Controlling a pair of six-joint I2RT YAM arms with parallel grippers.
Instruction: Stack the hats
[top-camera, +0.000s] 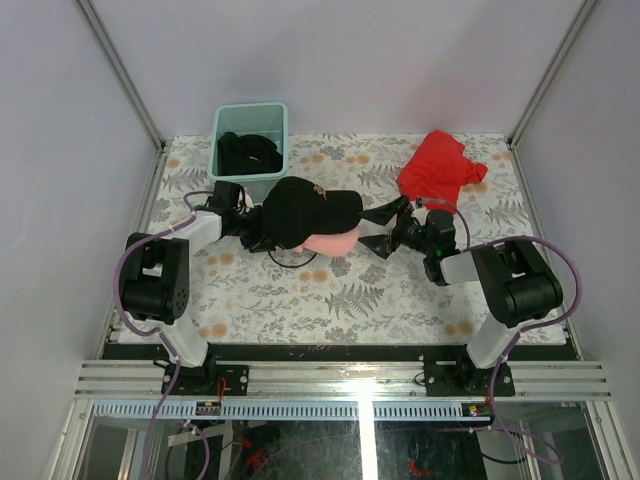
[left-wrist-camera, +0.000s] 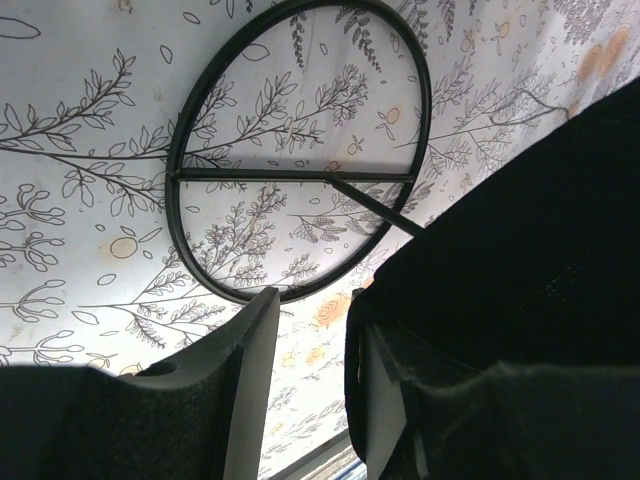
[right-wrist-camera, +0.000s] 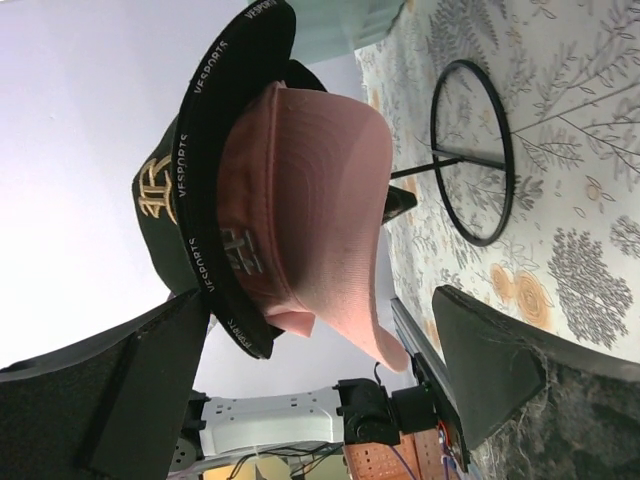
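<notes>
— What couldn't you make out?

— The tub (top-camera: 282, 130), beyond the left gripper (top-camera: 250, 228), held dark hats (top-camera: 248, 155); how many, I couldn't tell. The black cap (top-camera: 300, 210) sat over the pink cap (top-camera: 338, 243), between the two grippers, so from above only the pink brim showed. The stand (left-wrist-camera: 290, 175) under them was mostly covered: a wire ring and bar on the table (top-camera: 400, 300), below the left fingers.

— And the left arm?

— Elbow bent, forearm reaching rightward, hand low at the back of the black cap. Its jaws stood partway apart, with table showing through the gap. Black cloth lay against one finger (left-wrist-camera: 378, 395) and hid its tip; whether anything was pinched, I couldn't tell.

— The right?

— Much the mirror of it, reaching leftward. The right gripper (top-camera: 378, 230) was level with the brims and just short of them, jaws spread wide, nothing between them. Its camera looked at both brims from the front, pink nested inside black. The red cloth (top-camera: 440, 170) lay just behind that hand.
</notes>
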